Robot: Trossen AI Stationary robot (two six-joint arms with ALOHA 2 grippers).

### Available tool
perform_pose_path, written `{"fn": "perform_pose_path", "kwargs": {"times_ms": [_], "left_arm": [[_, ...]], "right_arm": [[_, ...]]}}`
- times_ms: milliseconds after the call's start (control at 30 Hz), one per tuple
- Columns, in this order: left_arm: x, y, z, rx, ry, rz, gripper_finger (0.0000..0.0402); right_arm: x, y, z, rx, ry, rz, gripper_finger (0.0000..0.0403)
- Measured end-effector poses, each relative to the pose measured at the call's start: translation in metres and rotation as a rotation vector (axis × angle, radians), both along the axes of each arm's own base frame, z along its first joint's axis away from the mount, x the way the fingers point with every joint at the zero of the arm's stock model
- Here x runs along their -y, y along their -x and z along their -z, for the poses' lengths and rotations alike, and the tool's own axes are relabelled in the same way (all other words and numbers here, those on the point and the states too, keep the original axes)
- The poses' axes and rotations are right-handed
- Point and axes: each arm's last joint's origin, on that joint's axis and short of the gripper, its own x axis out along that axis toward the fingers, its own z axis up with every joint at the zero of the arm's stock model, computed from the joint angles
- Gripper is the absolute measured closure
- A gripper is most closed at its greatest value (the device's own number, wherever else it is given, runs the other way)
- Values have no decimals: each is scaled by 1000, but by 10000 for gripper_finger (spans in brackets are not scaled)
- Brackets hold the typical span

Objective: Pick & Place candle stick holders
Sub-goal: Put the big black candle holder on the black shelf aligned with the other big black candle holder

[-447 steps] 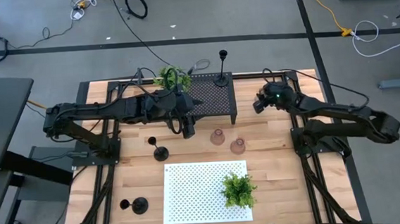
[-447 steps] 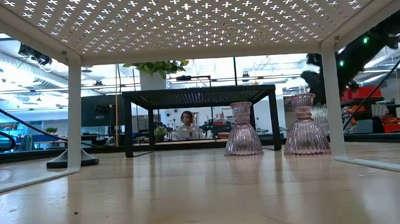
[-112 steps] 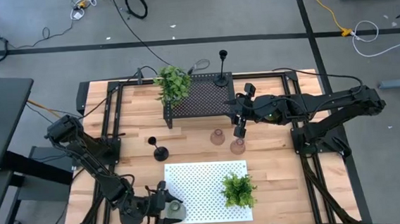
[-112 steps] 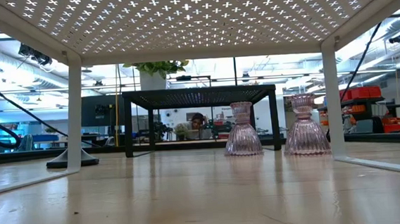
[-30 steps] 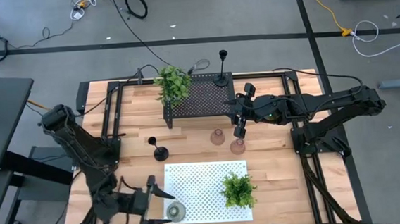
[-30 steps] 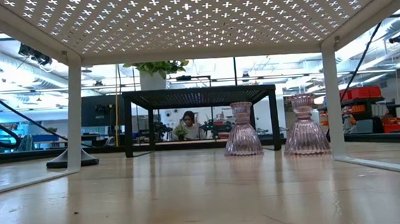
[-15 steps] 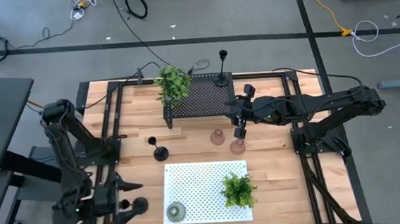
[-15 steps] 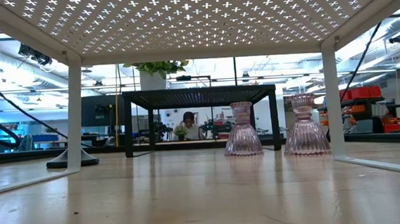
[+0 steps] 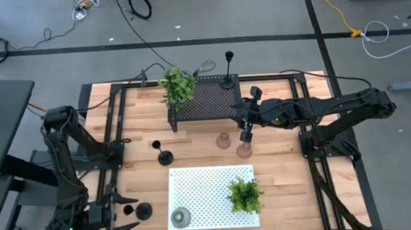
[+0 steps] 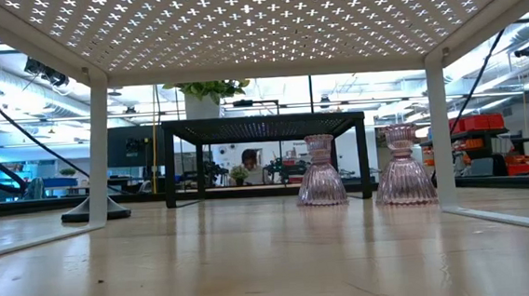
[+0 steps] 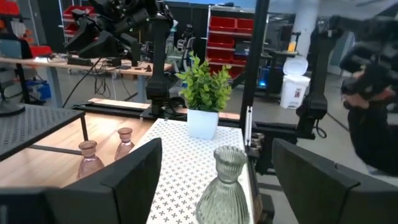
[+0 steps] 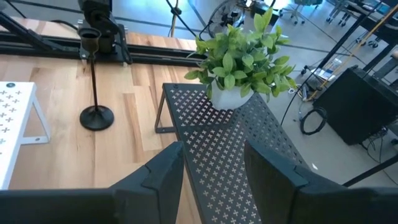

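An olive-green glass holder stands on the near left corner of the white perforated rack. My left gripper hovers open to its left, over the table's near left corner, pointing level at the green holder and apart from it. A slim black holder is on the table below the fingers. Two pink glass holders stand mid-table. My right gripper waits open above them. Another black holder stands on the table, and a third on the black mesh rack.
The black mesh rack at the far middle carries a leafy plant. A second plant stands on the white rack's near right part. Bare wood lies to the right of the white rack.
My left gripper has swung away from the olive-green holder toward the table's left edge, turning as it went. The green holder has been set on the white rack. My right arm has risen and moved.
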Motion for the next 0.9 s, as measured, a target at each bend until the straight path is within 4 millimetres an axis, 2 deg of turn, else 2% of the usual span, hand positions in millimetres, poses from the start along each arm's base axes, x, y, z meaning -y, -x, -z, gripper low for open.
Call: {"fn": "perform_pose_path", "kwargs": {"times_ms": [200,433,733,900], "left_arm": [[3,-1,13,-3,-57,-29,152],[4,1,17,-16,-119,-13,188],[2,6,24,-8,-97,-7,200],[-7,4,17,-15,-137,-19,200]], "right_arm": [[0,-1,-1,20,-9,3,234],[0,-2,-3,39,-8,2,234],[0,-2,-4,49,-15,4,234],[0,-2,-5,63,-14,-3,234]]}}
